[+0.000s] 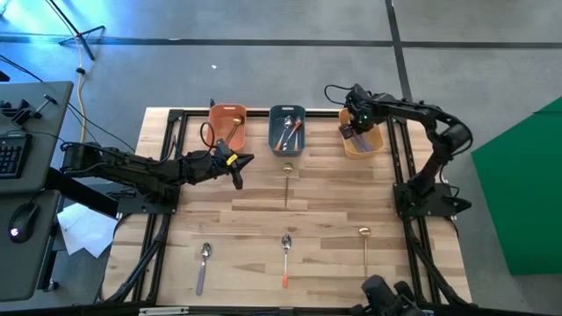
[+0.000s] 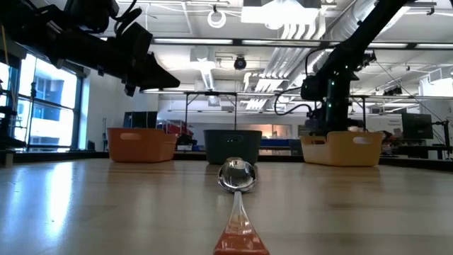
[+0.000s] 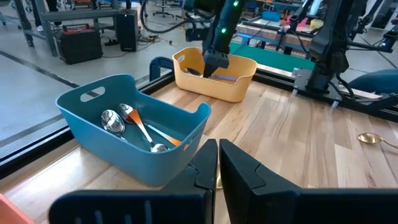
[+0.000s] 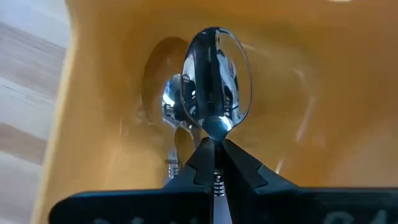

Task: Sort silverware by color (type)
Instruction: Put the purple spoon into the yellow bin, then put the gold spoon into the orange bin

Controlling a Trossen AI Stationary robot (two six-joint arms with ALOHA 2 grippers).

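Observation:
My right gripper [image 1: 356, 123] reaches down into the yellow tray [image 1: 373, 145] at the far right, shut on a silver spoon [image 4: 214, 81]. A second silver spoon [image 4: 174, 102] lies on that tray's floor. My left gripper [image 1: 237, 165] is shut and empty above the table, just near of the orange tray [image 1: 226, 112]. The blue tray [image 3: 93, 134] holds three spoons with orange handles [image 3: 140, 127]. On the table lie a gold spoon [image 1: 287, 183], a lavender-handled spoon [image 1: 203, 266], an orange-handled spoon [image 1: 285, 256] and another gold spoon [image 1: 365, 246]. My right gripper pinches the spoon's neck [image 4: 215, 134], just behind its bowl, between its two fingertips. The fingers come from above, slanting down into the yellow tray, and lie along the spoon. The bowl sticks out past the fingertips, inside the tray. The handle shows past the fingers.
The three trays stand in a row along the table's far edge. The wooden table top [image 1: 334, 206] lies bare but for a gold spoon between the trays and the near spoons. A dark frame rail [image 1: 399, 167] runs along each side. A desk with a keyboard and mouse stands off to the left.

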